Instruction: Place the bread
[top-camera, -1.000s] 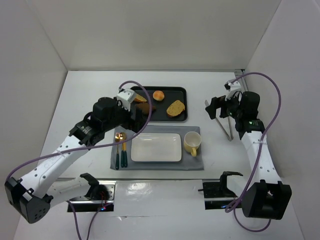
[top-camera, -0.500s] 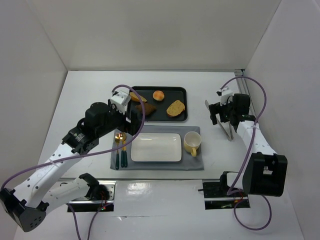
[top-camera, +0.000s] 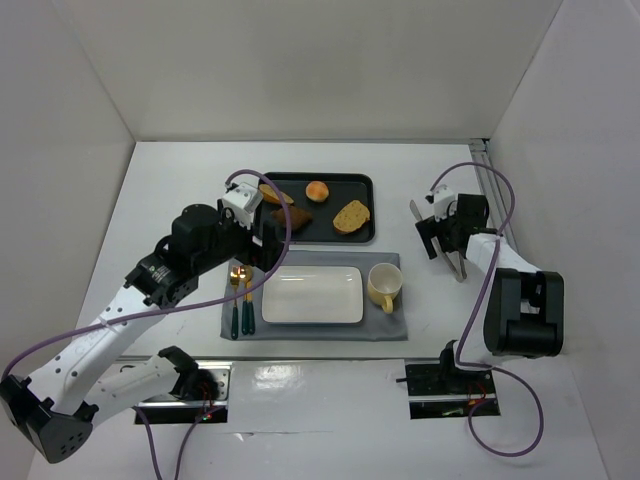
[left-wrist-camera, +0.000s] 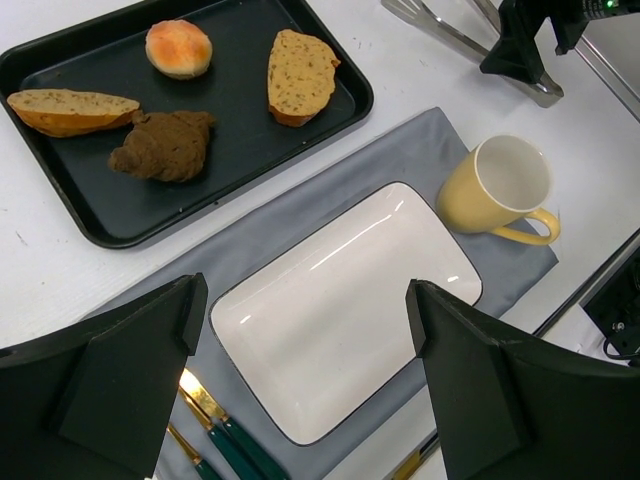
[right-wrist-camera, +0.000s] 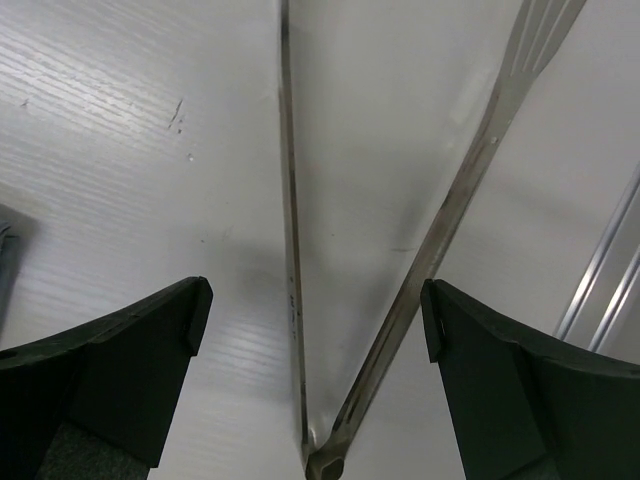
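Note:
The bread, a small round golden bun (top-camera: 317, 190), sits on the black tray (top-camera: 355, 183); it also shows in the left wrist view (left-wrist-camera: 178, 48). My left gripper (top-camera: 268, 238) is open and empty, held above the left end of the white rectangular plate (left-wrist-camera: 340, 300) on the grey mat (top-camera: 385, 325). My right gripper (right-wrist-camera: 312, 330) is open, straddling the two arms of the metal tongs (right-wrist-camera: 440, 220) that lie on the table near their hinge; in the top view it hangs over the tongs (top-camera: 452, 262) at the right.
The tray also holds a tan oval slice (left-wrist-camera: 298, 75), a dark brown piece (left-wrist-camera: 165, 147) and a crusty wedge (left-wrist-camera: 70, 108). A yellow mug (top-camera: 384, 286) stands on the mat right of the plate. Gold cutlery with green handles (top-camera: 240, 300) lies left of the plate.
My right arm folded back and lowered its gripper over the tongs. My left arm has barely moved.

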